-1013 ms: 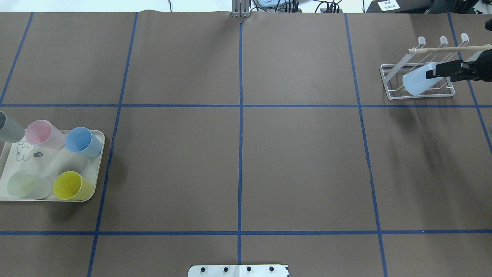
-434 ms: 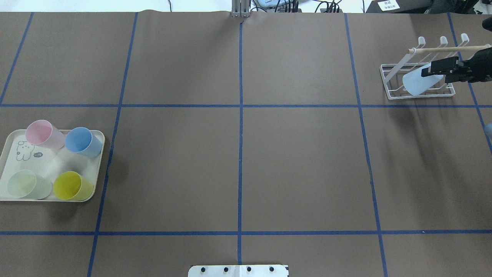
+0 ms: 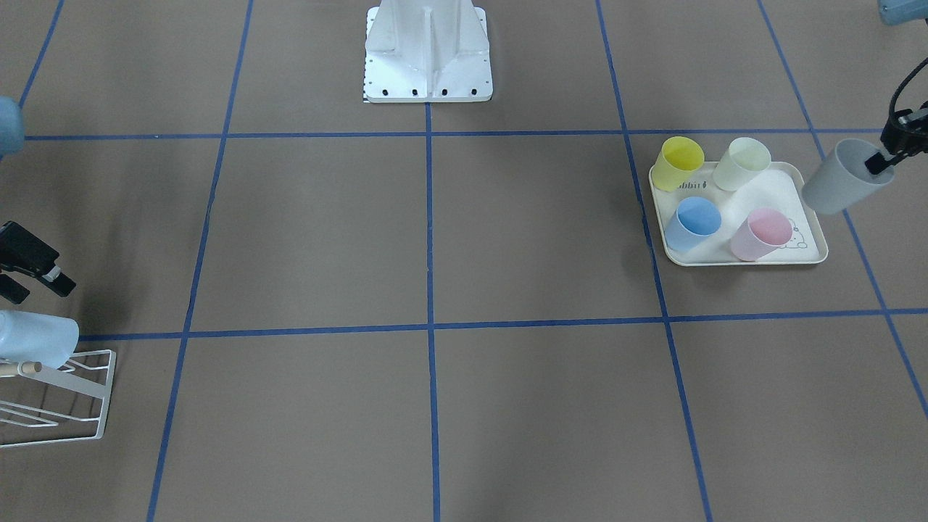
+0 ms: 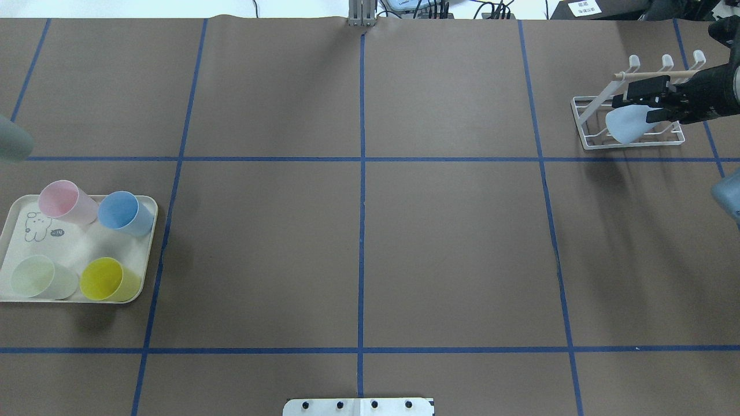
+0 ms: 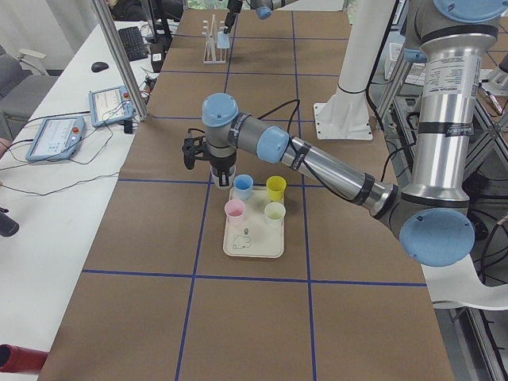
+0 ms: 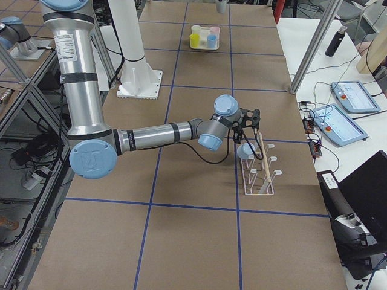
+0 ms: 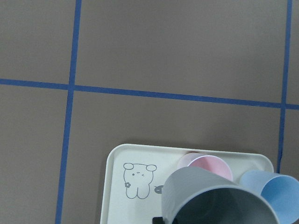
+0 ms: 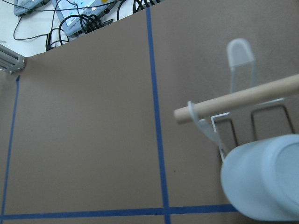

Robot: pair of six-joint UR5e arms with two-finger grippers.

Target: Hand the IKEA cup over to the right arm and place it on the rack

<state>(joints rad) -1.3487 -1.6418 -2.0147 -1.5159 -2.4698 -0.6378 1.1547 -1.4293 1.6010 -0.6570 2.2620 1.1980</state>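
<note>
brown-papered desk [image 4: 451,242], blue tape lines [image 4: 361,231] across it. a pale blue cup [image 4: 627,124] leans on the rack [image 4: 595,103]; just above it the right pincer [image 4: 633,97] stands parted, empty. far from the rack, the left pincer [image 3: 886,156] clamps a grey cup [image 3: 841,181] by the rim.

A tray [image 4: 87,242] is set at the left end of the worktop [image 4: 358,242]. Four cups are stood on it in two rows: the near-left cup [image 4: 36,278] and near-right cup [image 4: 107,281] towards the robot, the far-left cup [image 4: 65,202] and far-right cup [image 4: 124,212] behind them. A fifth cup [image 3: 841,181] is held clear of the worktop by the left end effector [image 3: 883,159], near the tray's left side. The rack [image 4: 598,103] is placed at the far right. A tilted cup [image 4: 624,124] is rested in it under the peg [image 8: 243,98], with the right end effector [image 4: 629,96] just above, apart from it.
</note>
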